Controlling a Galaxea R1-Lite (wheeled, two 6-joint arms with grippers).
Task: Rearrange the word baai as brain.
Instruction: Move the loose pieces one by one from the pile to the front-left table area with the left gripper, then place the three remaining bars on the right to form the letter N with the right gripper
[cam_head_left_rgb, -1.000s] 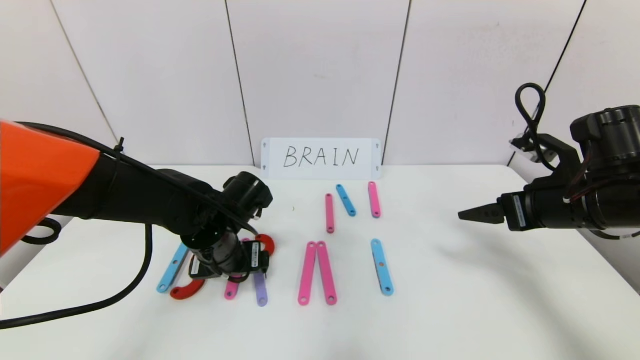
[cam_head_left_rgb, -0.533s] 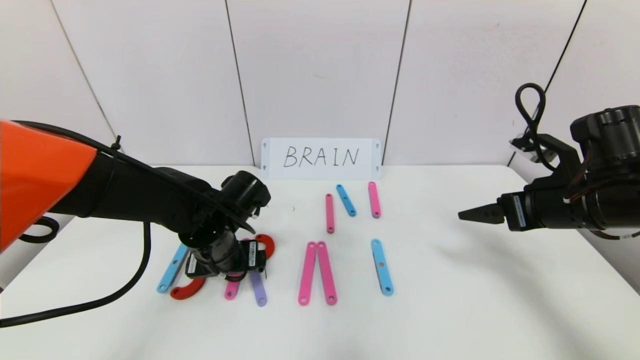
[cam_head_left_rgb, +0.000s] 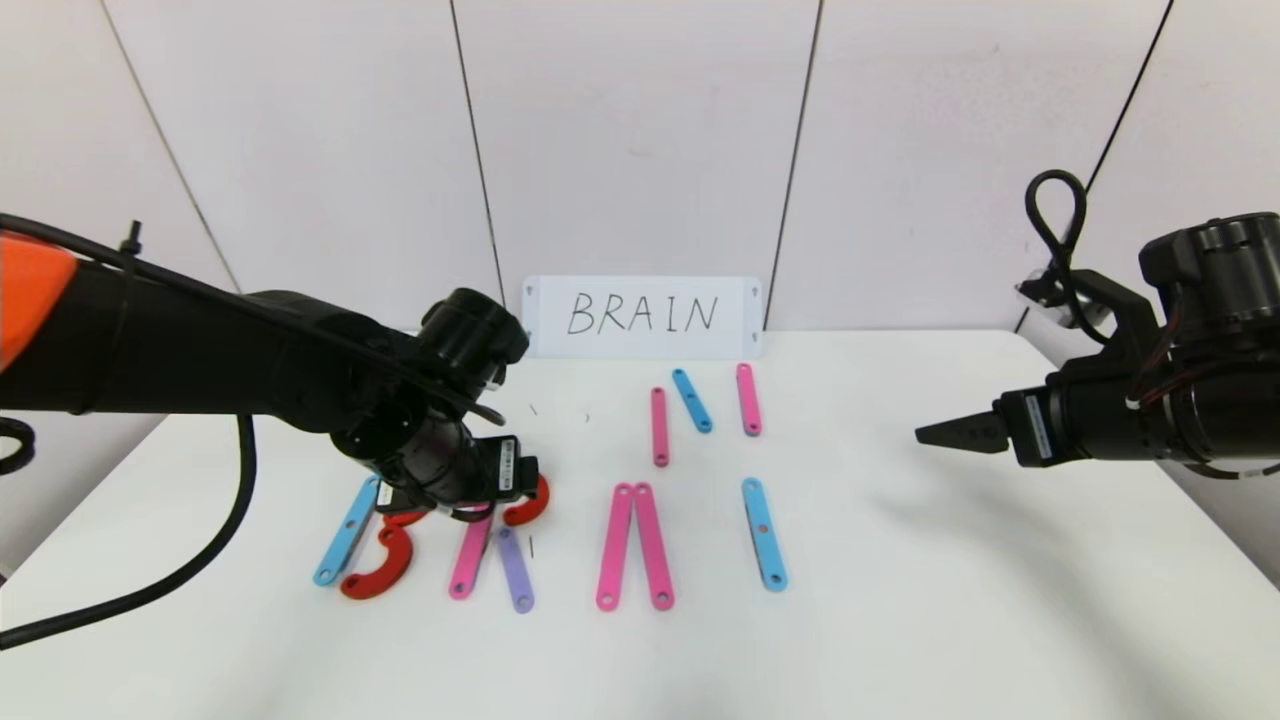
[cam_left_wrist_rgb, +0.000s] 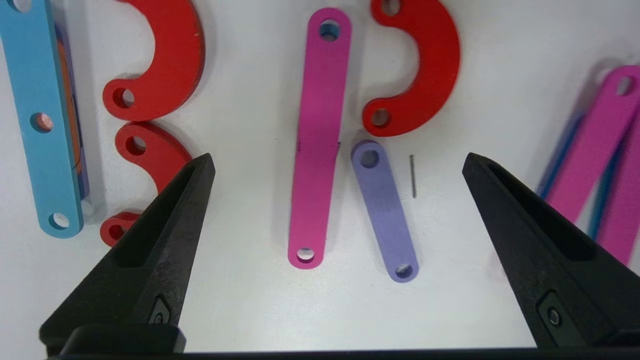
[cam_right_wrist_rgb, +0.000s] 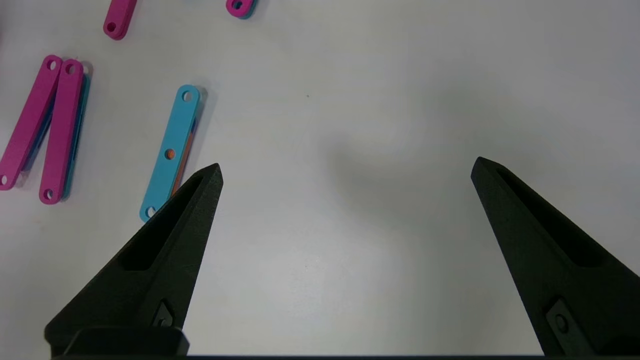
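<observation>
head view: my left end effector (cam_head_left_rgb: 500, 480) hangs low over the lower left of the frame, above the second letter of the word (cam_head_left_rgb: 470, 540), which runs along the table (cam_head_left_rgb: 900, 600) in a near row. a pink strip, a purple strip and a red arc sit together there, which i judge is the r taking shape. my right end effector (cam_head_left_rgb: 935, 433) waits at the right edge, well apart from the pieces. the white card (cam_head_left_rgb: 642, 317) at upper centre reads "BRAIN", propped as the spelling guide.

left wrist view: my jaws are spread, empty, straddling the pink strip (cam_left_wrist_rgb: 317, 145) and purple strip (cam_left_wrist_rgb: 385, 210); the red arc (cam_left_wrist_rgb: 420, 70) sits just beside them.

right wrist view: my jaws are spread, holding nothing, with a blue strip (cam_right_wrist_rgb: 170, 150) at left.
</observation>
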